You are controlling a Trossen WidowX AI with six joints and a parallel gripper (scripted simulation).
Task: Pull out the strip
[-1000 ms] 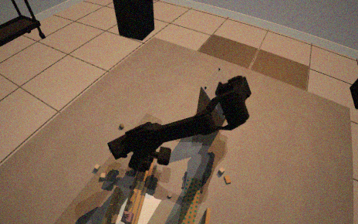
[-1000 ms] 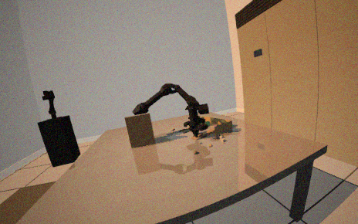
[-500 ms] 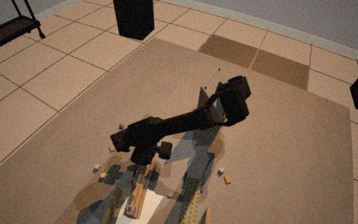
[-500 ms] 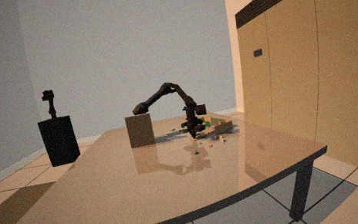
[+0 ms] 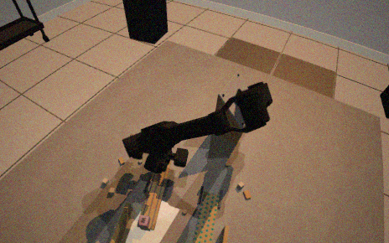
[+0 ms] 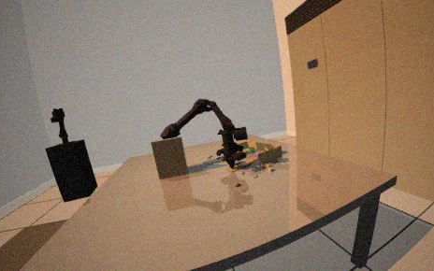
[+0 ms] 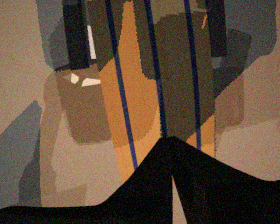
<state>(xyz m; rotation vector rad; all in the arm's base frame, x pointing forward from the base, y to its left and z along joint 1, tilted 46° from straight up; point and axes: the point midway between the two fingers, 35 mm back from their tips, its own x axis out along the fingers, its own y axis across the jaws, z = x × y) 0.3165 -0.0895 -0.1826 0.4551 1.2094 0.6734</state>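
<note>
The pink labelled cube (image 5: 143,220) rests at the near end of a row of orange strips (image 5: 153,203) in the top view; it shows as a tiny pink spot in the exterior view (image 6: 255,155). Which strip bears it cannot be told. The strips (image 7: 136,100) run side by side with dark blue lines between them in the wrist view, partly in shadow. My gripper (image 5: 156,170) (image 6: 232,166) (image 7: 167,145) is shut, with nothing seen between its fingertips. It points down over the strips' far part, away from the cube. The cube is not seen in the wrist view.
A white sheet (image 5: 163,219) lies under the strips. A green-dotted board (image 5: 207,214) stands to their right in the top view. Small loose blocks (image 5: 247,194) (image 5: 105,181) lie on both sides. Dark uprights (image 7: 76,40) (image 7: 218,30) flank the strips in the wrist view.
</note>
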